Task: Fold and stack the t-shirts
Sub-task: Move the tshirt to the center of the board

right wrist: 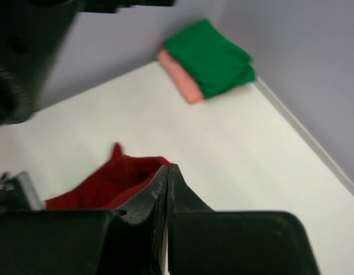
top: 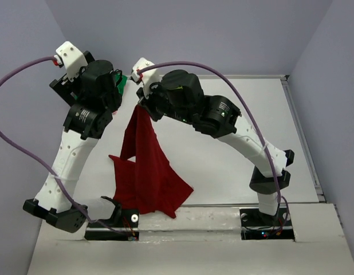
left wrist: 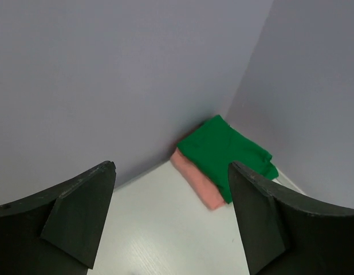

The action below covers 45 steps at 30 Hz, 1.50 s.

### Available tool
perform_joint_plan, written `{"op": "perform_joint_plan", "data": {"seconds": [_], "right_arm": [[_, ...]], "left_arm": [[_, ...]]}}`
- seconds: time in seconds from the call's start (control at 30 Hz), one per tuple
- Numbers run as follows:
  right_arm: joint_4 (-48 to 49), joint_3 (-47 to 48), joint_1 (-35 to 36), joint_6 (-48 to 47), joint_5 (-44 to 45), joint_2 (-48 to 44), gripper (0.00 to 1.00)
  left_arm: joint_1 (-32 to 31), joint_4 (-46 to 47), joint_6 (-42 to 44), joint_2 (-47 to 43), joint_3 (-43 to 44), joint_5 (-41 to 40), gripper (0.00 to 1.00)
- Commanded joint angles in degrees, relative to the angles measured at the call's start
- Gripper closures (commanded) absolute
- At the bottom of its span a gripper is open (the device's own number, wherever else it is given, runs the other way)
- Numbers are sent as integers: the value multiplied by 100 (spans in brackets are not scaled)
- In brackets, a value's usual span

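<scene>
I hang the dark red t-shirt [top: 145, 172] high from my right gripper [right wrist: 167, 169], clamped shut, so it drapes free, my left gripper [left wrist: 171, 166] gaping empty alongside, likely for a second corner.

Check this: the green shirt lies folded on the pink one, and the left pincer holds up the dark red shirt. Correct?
No: the right pincer, not the left pincer, holds up the dark red shirt, as the right wrist view shows. The green shirt does lie folded on the pink one.
</scene>
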Motion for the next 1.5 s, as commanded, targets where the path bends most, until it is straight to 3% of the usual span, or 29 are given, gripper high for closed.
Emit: {"op": "perform_joint_plan", "data": {"seconds": [0.0, 0.13, 0.27, 0.53, 0.83, 0.93, 1.0, 1.17, 1.47], "right_arm": [[331, -223, -336, -560, 3084, -149, 100], [392, -767, -1048, -271, 4003, -456, 100], [401, -1461, -2058, 115, 4163, -895, 100], [682, -2570, -4255, 415, 2749, -1170, 100], [946, -2729, -5013, 345, 2027, 210, 100], [885, -2448, -5153, 371, 2307, 878, 99], [858, -2229, -5232, 450, 2544, 1211, 93], [569, -2025, -5487, 977, 2659, 1520, 100], [568, -2473, -6032, 1338, 2773, 1381, 100]], "left_arm": [[165, -1437, -1300, 234, -105, 1113, 8], [156, -1155, -1299, 94, -529, 1650, 8], [139, -864, -1115, -143, -863, 1817, 8], [112, -627, -948, -373, -1268, 2099, 7], [7, -451, -974, -346, -1760, 2564, 8], [-28, -425, -974, -311, -1839, 2836, 7], [-142, -399, -974, -267, -1883, 2864, 7], [-283, -364, -860, -109, -1980, 3161, 6], [-485, -494, -868, 461, -2375, 3813, 5]]}}
